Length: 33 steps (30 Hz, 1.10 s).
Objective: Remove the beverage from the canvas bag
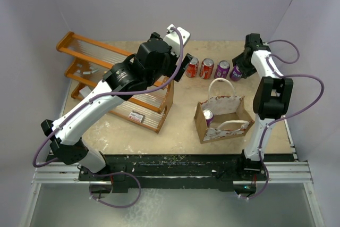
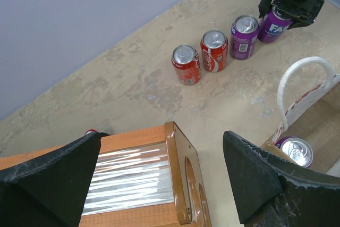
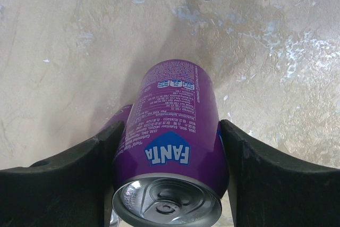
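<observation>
Right gripper (image 3: 170, 176) clamped on purple Fanta can (image 3: 171, 126) at right end of far can row (image 1: 206, 68), likely lining it up; left gripper (image 2: 162, 150) spread wide over rack (image 1: 85, 46); canvas bag (image 1: 227, 130) nearer, silver-topped can (image 1: 208, 115) inside

Orange-brown wooden rack (image 1: 93, 50) (clear ribbed shelves) at the left of a mottled beige table (image 1: 180, 99)
</observation>
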Available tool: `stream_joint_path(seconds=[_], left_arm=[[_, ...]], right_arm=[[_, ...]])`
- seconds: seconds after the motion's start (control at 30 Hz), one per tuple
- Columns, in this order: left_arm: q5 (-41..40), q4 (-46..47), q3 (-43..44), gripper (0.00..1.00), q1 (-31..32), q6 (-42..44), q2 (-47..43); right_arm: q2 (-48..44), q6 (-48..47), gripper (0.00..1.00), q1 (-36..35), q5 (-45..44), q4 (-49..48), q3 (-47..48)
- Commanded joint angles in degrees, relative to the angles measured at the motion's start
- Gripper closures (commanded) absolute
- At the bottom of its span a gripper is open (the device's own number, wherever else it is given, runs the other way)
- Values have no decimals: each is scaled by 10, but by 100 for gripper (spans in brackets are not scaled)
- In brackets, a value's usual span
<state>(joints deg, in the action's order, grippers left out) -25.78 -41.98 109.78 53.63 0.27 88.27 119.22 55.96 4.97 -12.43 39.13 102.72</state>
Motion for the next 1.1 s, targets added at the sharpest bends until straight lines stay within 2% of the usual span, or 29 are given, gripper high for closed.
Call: stream_joint_path(seconds=[0.0,0.2,0.43,0.67,0.8,0.93,1.07], left_arm=[[-2,27,0,1,-3,9,-12],[-1,27,-5,1,-3,8,-14],[0,27,-8,1,-4,7,-16],[8,26,-10,1,-4,2,-16],[19,25,-11,1,-4,-5,-15],[30,26,-11,1,-4,-12,-14],[41,24,-16,1,-3,-22,-15]], right_arm=[[-18,3,88,-3,-4,-21,32],[-11,-2,73,-6,-1,-23,33],[-12,-13,40,-7,6,-31,36],[-20,-32,18,-7,11,-22,53],[-43,-48,3,-7,6,-22,44],[-95,-76,0,-7,3,-46,-17],[-172,-113,0,-7,1,-108,-133]])
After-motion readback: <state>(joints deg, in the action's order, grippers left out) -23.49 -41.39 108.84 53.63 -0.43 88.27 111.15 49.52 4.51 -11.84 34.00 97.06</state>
